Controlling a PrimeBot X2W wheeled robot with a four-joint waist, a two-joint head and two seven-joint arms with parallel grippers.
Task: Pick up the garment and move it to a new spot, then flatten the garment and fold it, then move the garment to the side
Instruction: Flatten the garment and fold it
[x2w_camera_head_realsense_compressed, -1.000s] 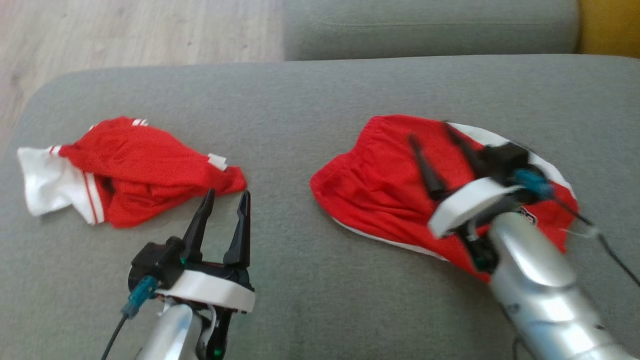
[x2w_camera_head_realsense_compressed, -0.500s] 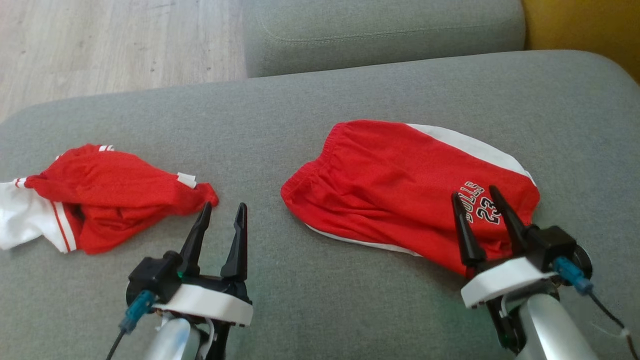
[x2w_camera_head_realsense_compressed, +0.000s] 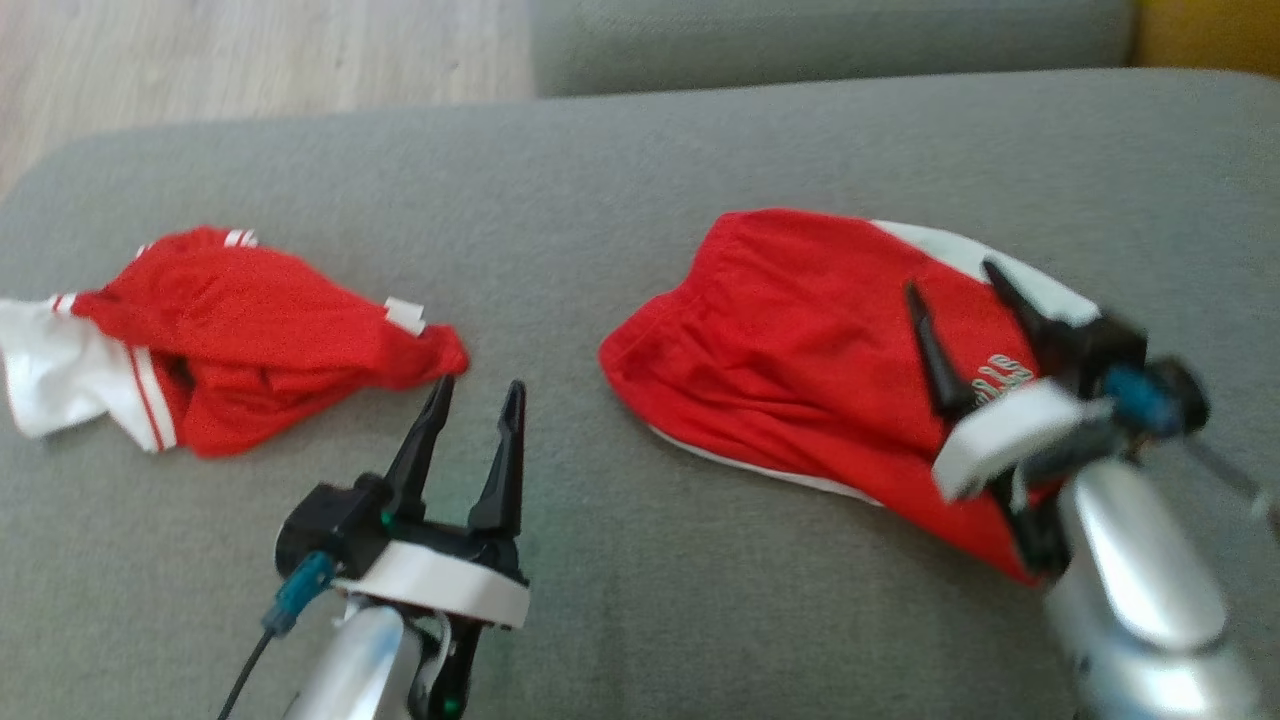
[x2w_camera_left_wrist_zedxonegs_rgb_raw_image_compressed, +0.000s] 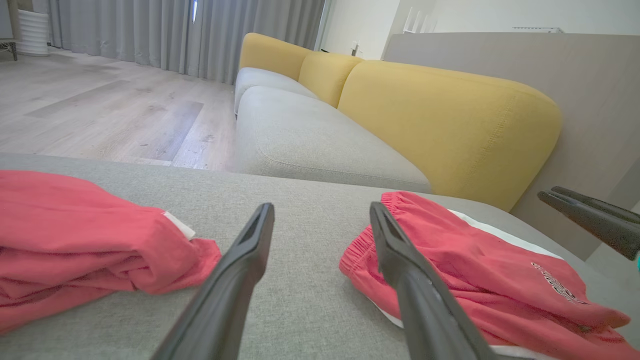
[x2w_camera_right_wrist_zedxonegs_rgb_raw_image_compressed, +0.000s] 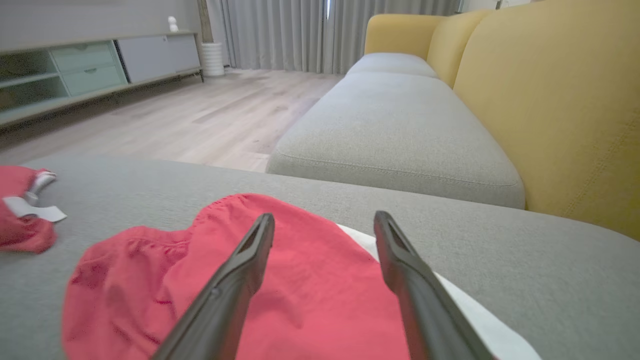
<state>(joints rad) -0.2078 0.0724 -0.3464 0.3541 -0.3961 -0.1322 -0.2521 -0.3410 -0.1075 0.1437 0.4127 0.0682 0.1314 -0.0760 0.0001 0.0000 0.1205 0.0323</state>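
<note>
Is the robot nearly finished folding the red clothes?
Partly, it seems. The red shorts lie fairly flat on the grey cushion, maybe folded. The right gripper hovers open above them, holding nothing. The left gripper is open too. The crumpled red-and-white garment looks unfolded. Moving them aside is left.

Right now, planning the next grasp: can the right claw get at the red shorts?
Likely yes: the right claw is open over the red shorts, with nothing between them.

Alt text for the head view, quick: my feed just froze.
Red shorts lie at the right of a grey sofa cushion, the open right gripper over them. A crumpled red-and-white garment lies at the left, with the open left gripper just short of it.
</note>
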